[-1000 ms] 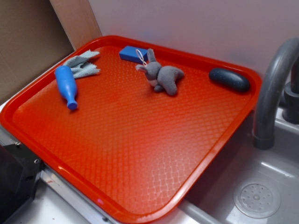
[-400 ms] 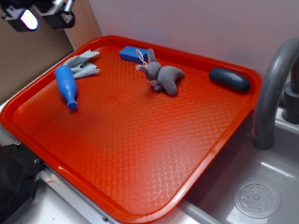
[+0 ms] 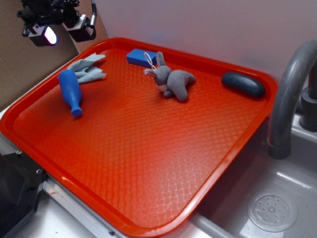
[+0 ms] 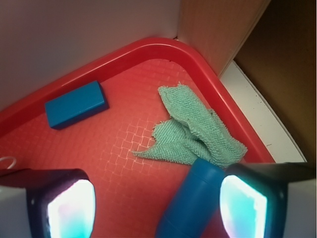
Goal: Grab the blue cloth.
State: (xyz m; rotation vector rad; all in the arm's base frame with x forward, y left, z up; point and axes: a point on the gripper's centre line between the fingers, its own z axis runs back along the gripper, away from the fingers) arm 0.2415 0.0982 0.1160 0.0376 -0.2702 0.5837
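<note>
The red tray (image 3: 148, 148) fills most of the scene, set beside a grey sink (image 3: 277, 198) with its curved tap (image 3: 290, 94), and everything to be handled lies along the tray's far side. Next in size is the grey stuffed rabbit (image 3: 171, 79), then the dark oval object (image 3: 242, 85) near the tap-side corner, then the blue bottle (image 3: 70, 91) lying on its side, the blue cloth, and last the blue block (image 3: 140, 56) by the back rim. The cloth sits crumpled in the tray's far corner, close to both rims, and the bottle's base lies against or over its nearer edge; in the wrist view the cloth (image 4: 195, 128) shows as two overlapping folded lobes with frayed edges. The hand (image 3: 55, 26) hangs above that corner, well clear of the tray, its fingers (image 4: 64, 206) spread wide apart with nothing between them. The cloth looks light, thin and limp, so it should offer no resistance and will drape rather than keep shape once lifted; it is not fragile. A flat single layer would be hard to pinch off the textured tray floor, so the raised ridge where the two lobes overlap, away from the bottle, seems the best place to close on.
</note>
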